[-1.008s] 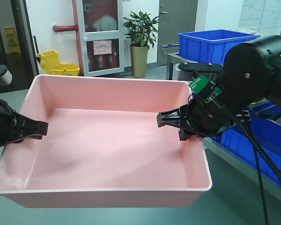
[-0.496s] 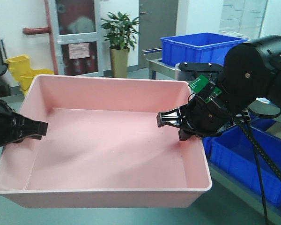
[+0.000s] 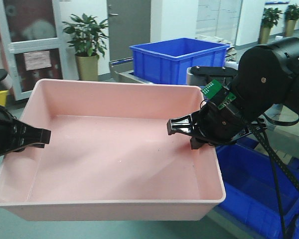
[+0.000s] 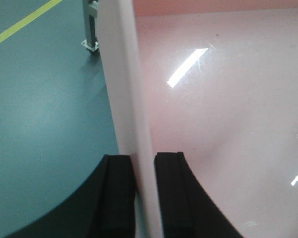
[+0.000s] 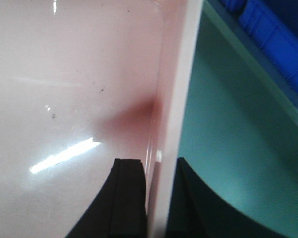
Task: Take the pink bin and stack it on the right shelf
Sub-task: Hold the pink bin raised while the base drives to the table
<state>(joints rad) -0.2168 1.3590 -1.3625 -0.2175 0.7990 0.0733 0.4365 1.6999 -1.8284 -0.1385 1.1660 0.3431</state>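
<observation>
pink bin (image 3: pixel 114 159) sits mid-frame, level, carried clear of the floor (image 4: pixel 35 99). left claw (image 4: pixel 144 196) is pinching its left wall, clamped across the rim. right claw (image 5: pixel 156 198) is pinching the right wall the same way. Blue crate (image 3: pixel 179 59) behind at upper centre, more blue crates (image 3: pixel 254 194) at lower right.

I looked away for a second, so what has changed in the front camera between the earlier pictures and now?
The background slid left: the potted plant and blue crate sit further left and the yellow bucket has slid to the left edge, so the robot seems to be turning right. Unchanged: the pink bin, held level, with the left hand and right hand clamped on its side walls.
</observation>
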